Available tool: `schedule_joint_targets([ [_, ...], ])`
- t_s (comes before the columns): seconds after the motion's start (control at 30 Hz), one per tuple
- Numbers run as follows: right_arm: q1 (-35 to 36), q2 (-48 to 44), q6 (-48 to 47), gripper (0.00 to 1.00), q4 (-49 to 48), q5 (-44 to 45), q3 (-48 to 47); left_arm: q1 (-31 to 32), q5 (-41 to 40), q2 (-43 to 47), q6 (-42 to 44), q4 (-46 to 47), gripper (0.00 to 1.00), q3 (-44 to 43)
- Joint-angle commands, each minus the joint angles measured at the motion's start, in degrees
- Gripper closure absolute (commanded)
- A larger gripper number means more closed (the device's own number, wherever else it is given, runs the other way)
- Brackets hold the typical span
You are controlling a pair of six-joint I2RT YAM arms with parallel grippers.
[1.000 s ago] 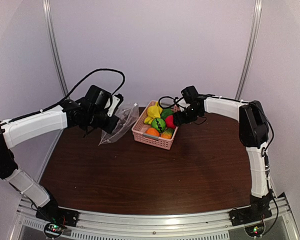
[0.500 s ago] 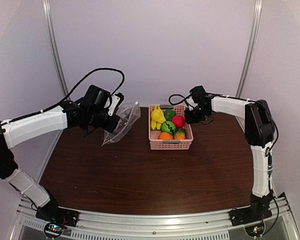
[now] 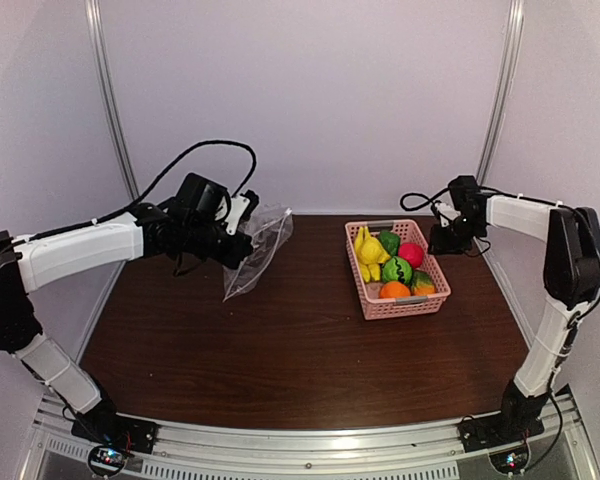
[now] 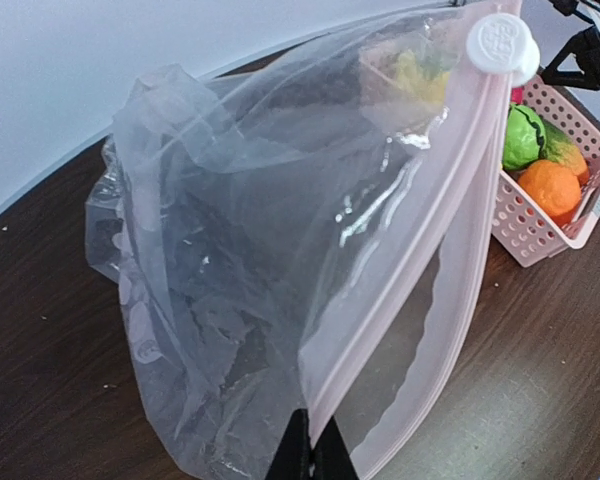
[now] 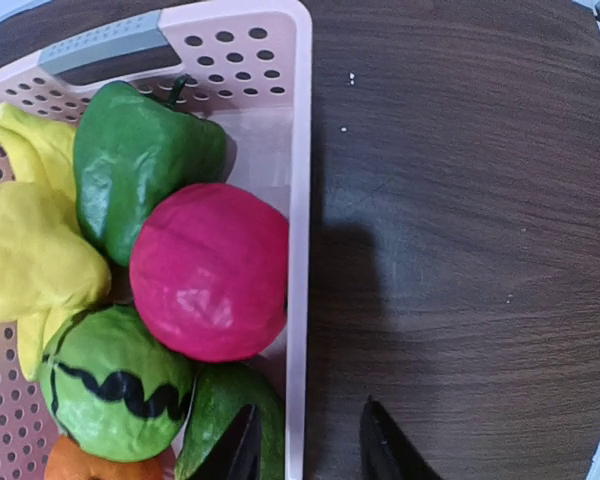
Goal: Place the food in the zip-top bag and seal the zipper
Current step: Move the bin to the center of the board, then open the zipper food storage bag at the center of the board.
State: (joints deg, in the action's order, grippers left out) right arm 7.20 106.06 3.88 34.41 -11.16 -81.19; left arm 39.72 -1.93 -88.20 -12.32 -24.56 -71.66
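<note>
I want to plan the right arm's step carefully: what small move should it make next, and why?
Probably lift the right gripper and shift it over the red-pink fruit. Its jaws stand apart astride the basket rim, holding nothing; the fruit lies inside, on top, and the left gripper holds the zip-top bag.

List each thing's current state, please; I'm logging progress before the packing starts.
zip-top bag: empty, held up, mouth open
zipper: unsealed, slider tab at one end
food: all in the basket
basket: upright on the table
left gripper: shut on the zip-top bag by its zipper
right gripper: open, astride the basket rim
</note>
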Motion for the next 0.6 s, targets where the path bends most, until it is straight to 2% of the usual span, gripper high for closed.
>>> schedule_joint_targets([
  [0.0,0.28,-8.14,-6.74,0.56,0.45,-6.76,1.44,-0.35,7.80,-3.41,-3.41,3.42,1.00,-2.30],
  [0.07,1.44,-13.55,-9.52,0.49,-1.97,-9.09,1.83,-0.35,8.34,-4.10,-4.96,4.02,1.00,-2.57],
  [0.23,10.71,-20.86,-15.28,0.42,-5.37,-13.16,2.28,-0.35,10.36,-4.88,-11.03,7.44,1.00,-1.64],
  [0.4,22.41,-17.89,-13.26,0.30,-5.90,-12.59,-2.78,-0.35,10.24,-5.63,-19.82,15.00,1.00,0.04],
  [0.57,29.25,-9.56,-7.19,0.27,-6.81,-12.01,-10.58,-0.10,8.03,-6.45,-27.47,21.72,1.00,0.72],
])
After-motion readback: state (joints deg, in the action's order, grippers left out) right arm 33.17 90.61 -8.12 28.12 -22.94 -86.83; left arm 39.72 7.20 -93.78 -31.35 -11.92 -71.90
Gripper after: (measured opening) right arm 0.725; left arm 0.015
